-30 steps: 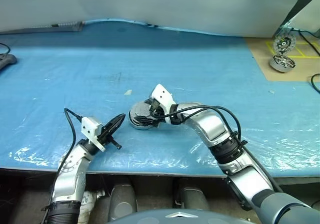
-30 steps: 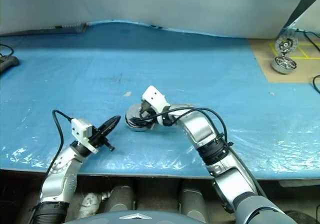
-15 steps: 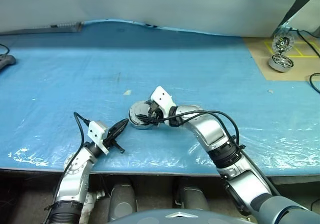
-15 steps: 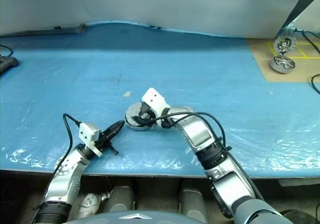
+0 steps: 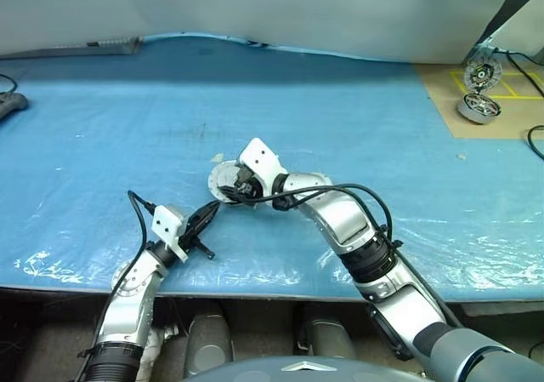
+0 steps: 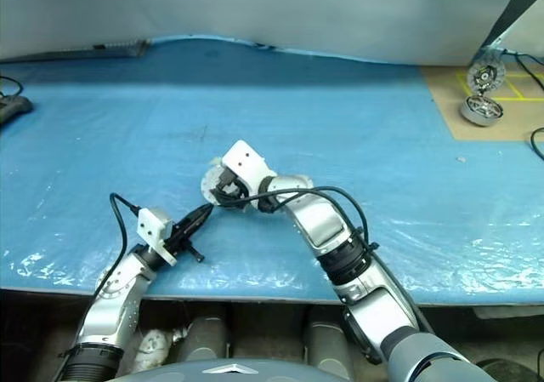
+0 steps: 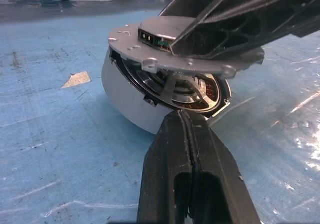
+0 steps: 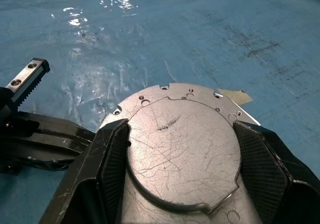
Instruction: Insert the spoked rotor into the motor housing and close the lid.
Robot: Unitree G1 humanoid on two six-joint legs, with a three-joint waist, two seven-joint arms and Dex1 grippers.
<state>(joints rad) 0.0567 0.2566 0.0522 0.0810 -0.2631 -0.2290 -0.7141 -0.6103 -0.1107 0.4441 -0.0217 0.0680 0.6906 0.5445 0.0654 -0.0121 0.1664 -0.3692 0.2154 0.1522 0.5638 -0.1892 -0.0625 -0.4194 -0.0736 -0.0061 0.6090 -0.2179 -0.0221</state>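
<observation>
Grey lid [image 8: 182, 144] sits pinched between your right gripper [image 8: 180, 151] fingers, tilted over the motor housing [image 7: 127, 102] mid-table; your left gripper [image 7: 186, 129], pressed shut, touches the housing's near rim.

Blue plastic sheet [image 5: 127, 127], glossy and creased, over the bench. Silver-grey housing [image 7: 125, 102], copper windings [image 7: 210, 90] within. Lid [image 8: 182, 151] plain grey, scratched, small holes round the rim. Black grippers [image 7: 191, 156] [image 8: 182, 134], cross-hatched pads. Tan board [image 5: 501, 114] with yellow lines at the far right corner. White tape scrap [image 7: 75, 79].
</observation>
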